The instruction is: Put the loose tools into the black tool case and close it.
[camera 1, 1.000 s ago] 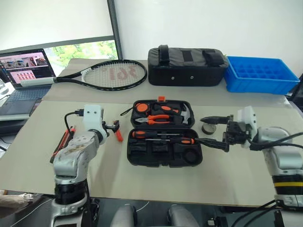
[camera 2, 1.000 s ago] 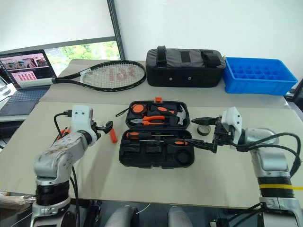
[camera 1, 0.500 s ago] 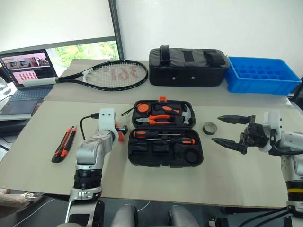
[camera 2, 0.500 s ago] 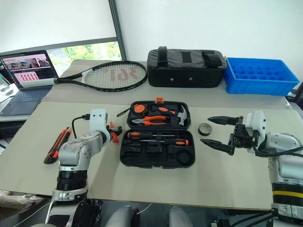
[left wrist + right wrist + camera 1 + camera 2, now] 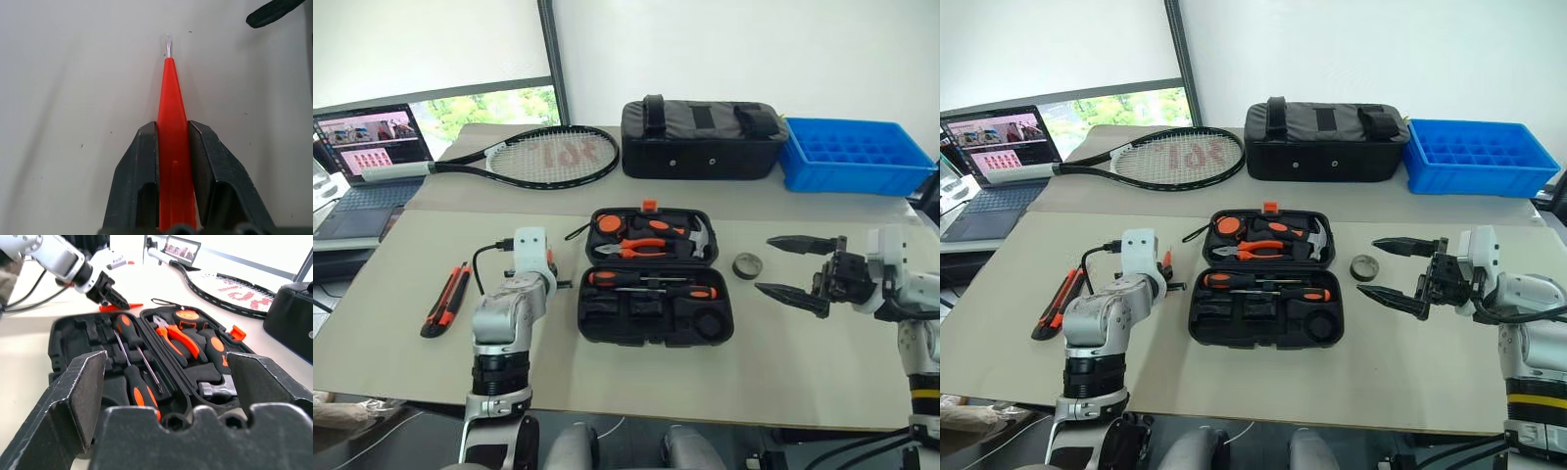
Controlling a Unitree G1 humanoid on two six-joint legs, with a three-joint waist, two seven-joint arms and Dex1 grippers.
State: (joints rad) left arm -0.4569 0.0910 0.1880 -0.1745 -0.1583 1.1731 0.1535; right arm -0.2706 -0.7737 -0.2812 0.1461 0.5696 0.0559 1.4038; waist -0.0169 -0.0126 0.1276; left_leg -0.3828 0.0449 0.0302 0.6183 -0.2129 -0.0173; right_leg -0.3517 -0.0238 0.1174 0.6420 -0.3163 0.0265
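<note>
The black tool case [image 5: 651,331] lies open mid-table, with screwdrivers [image 5: 651,285], pliers and a hammer in its slots. Just left of it, my left gripper [image 5: 556,284] points down at the table. The left wrist view has it shut on the small orange pointed piece [image 5: 171,98], whose metal tip pokes out past the fingers [image 5: 142,166]. An orange-black utility knife [image 5: 445,299] lies further left. A dark tape roll [image 5: 747,264] sits right of the case. My right gripper [image 5: 764,263] hovers open beside the roll, holding nothing.
A tennis racket [image 5: 538,157], a black fabric bag [image 5: 700,137] and a blue crate [image 5: 852,157] line the back table. An open laptop [image 5: 367,147] stands at the far left. Bare tabletop lies in front of the case.
My left gripper has sunk toward the table and shut on the orange pointed piece. The right gripper has drawn back to the right, away from the case, still open.
</note>
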